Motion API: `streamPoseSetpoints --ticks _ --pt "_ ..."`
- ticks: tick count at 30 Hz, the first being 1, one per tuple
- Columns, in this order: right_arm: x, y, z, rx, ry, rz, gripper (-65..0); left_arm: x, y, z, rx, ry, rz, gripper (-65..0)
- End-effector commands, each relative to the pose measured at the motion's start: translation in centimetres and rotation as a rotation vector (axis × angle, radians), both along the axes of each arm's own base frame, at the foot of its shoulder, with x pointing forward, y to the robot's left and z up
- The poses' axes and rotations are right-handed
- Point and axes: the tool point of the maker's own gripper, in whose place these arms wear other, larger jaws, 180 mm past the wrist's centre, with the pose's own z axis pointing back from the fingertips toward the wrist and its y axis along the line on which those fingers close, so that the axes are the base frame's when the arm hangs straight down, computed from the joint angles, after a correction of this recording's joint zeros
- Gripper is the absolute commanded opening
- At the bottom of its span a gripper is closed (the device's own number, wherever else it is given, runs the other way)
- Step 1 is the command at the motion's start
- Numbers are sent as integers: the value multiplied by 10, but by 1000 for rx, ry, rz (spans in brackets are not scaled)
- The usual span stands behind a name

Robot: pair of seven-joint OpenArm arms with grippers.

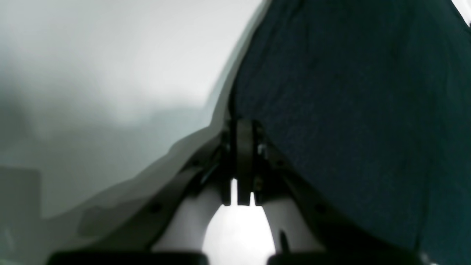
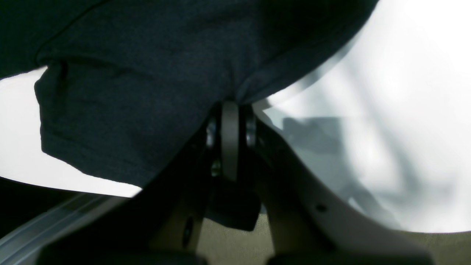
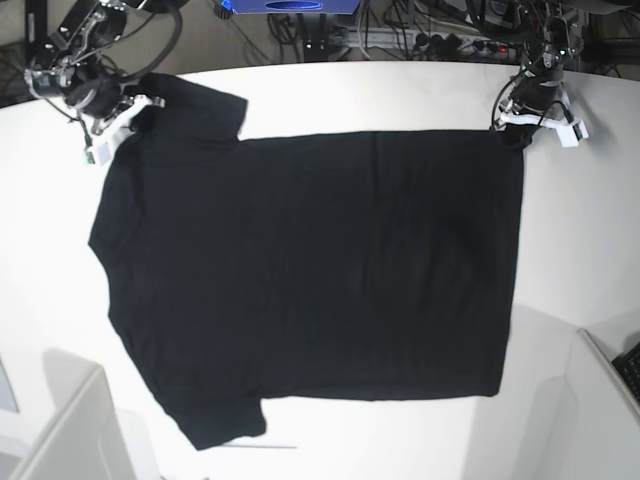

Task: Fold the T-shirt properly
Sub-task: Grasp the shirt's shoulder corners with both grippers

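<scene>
Both arms reach in from the far edge, one at each far corner. Left pincer (image 3: 518,132) on base view's right: wrist angled down, jaws closed tight on dark fabric at the tips. Right pincer (image 3: 128,112) on base view's left: same raised pose, jaws pressed together, fabric pinched between. White finger housings visible on both. Arms well apart, both raised.

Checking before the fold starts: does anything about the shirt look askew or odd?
Nothing stands out. The T-shirt is spread out, its far edge lifted off the table, plain side up, each far corner pinched by the left gripper and right gripper.
</scene>
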Motion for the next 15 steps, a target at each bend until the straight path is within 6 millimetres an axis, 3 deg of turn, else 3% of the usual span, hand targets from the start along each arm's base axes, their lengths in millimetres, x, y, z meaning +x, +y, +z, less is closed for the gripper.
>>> streamPoseSetpoints --ticks 1,10,15 --pt "-10 -11 0 -46 45 10 -650 -4 5 8 23 -8 -4 -650" --pt "-39 -32 15 -130 61 -15 -650 -23 -2 33 167 11 -121 -650" --pt "-35 -34 35 -190 17 8 -650 -26 -15 58 253 -14 -194 -650"
